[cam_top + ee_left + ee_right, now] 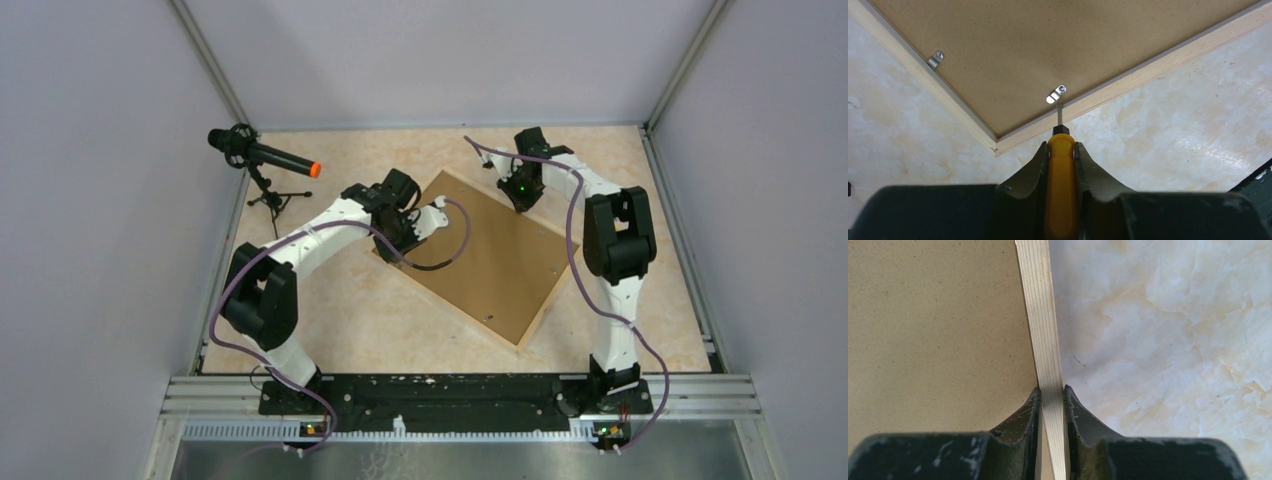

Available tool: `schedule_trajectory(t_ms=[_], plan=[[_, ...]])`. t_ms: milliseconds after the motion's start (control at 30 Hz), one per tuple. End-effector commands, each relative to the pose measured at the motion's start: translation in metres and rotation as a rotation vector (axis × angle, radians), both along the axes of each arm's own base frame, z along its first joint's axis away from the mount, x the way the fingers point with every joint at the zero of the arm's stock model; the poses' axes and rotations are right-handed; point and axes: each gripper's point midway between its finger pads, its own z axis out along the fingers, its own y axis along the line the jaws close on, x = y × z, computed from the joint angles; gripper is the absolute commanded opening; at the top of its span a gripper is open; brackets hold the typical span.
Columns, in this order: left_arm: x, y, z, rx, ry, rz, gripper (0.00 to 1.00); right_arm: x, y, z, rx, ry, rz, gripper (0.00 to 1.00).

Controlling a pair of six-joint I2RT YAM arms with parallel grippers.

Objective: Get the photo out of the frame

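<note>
Photo: not visible; I judge it lies face down under the backing (1048, 40), inside the frame (480, 255).
Frame: flat on the counter (330, 330), brown reverse side up, set at an angle between the 2 arms.
Left tool (1061, 148): closed on a yellow-handled screwdriver (1061, 195), its thin blade pointing forward.
Blade tip: at a small metal clip (1055, 94) beside the frame's pale wood rim, near a corner.
Right tool (1051, 392): clamped on the wood edge (1040, 315) at the frame's far side, with 1 finger on the backing side and 1 on the outside.
Step in hand: probably swinging the clip aside so the backing can lift out.
Doing it well: hold the frame firmly with the right tool so it cannot slide. Press the blade low against the clip's free end and push sideways, not down, so the tip does not skid across or gouge the board.
Next clip: a 2nd clip (935, 59) on the neighbouring rim looks likely to need the same.
Hard to tell: whether the blade actually touches the clip, and whether the clip pins the backing or is swung clear.
Hidden: the left arm covers part of the frame in the overhead view.
</note>
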Motion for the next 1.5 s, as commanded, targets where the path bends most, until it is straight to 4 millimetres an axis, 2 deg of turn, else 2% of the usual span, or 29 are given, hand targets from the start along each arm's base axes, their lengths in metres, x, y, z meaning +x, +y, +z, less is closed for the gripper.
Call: schedule_trajectory(t_ms=[0,267,800,933,1233,1467], plan=[[-0.007,0.008,0.014,0.003,-0.011,-0.008,0.0,-0.033,-0.019,-0.022,-0.05,0.138,-0.058,0.07],[0.003,0.0,0.015,-0.025,-0.034,0.025,0.0,-0.033,-0.018,-0.021,-0.047,0.136,-0.058,0.07],[0.022,-0.014,0.003,-0.07,-0.064,0.068,0.0,-0.033,-0.02,-0.023,-0.051,0.135,-0.061,0.07],[0.02,-0.014,0.003,-0.067,-0.055,0.063,0.0,-0.033,-0.02,-0.022,-0.051,0.135,-0.06,0.07],[0.009,-0.006,0.027,-0.067,-0.059,0.051,0.0,-0.035,-0.02,-0.025,-0.052,0.142,-0.059,0.07],[0.003,0.0,0.022,-0.045,-0.051,0.047,0.0,-0.034,-0.018,-0.027,-0.045,0.145,-0.06,0.07]])
